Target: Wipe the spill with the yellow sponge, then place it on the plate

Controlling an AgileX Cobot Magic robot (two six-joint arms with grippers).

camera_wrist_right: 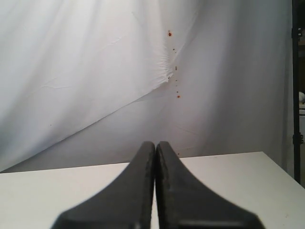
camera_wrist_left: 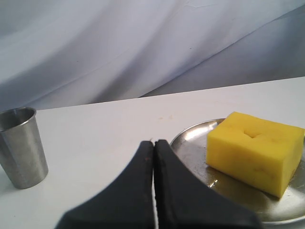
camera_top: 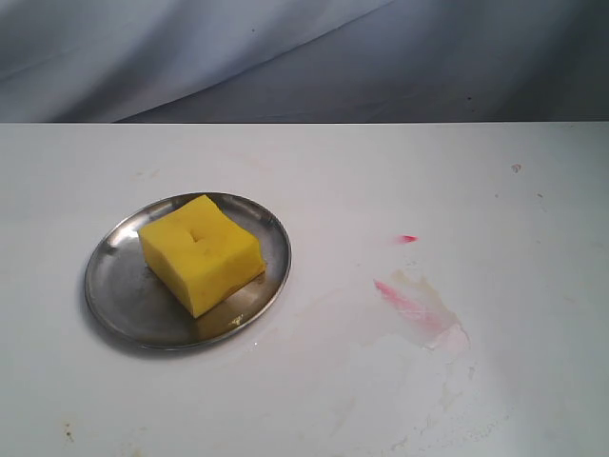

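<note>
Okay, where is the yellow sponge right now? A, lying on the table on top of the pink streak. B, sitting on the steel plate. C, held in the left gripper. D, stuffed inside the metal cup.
B: the yellow sponge rests on the plate, clear of the left gripper, whose jaws are shut with nothing between them.

You're at a staged lab rig: a stained white bench (camera_top: 495, 171) backed by draped pale cloth (camera_top: 190, 57).
</note>
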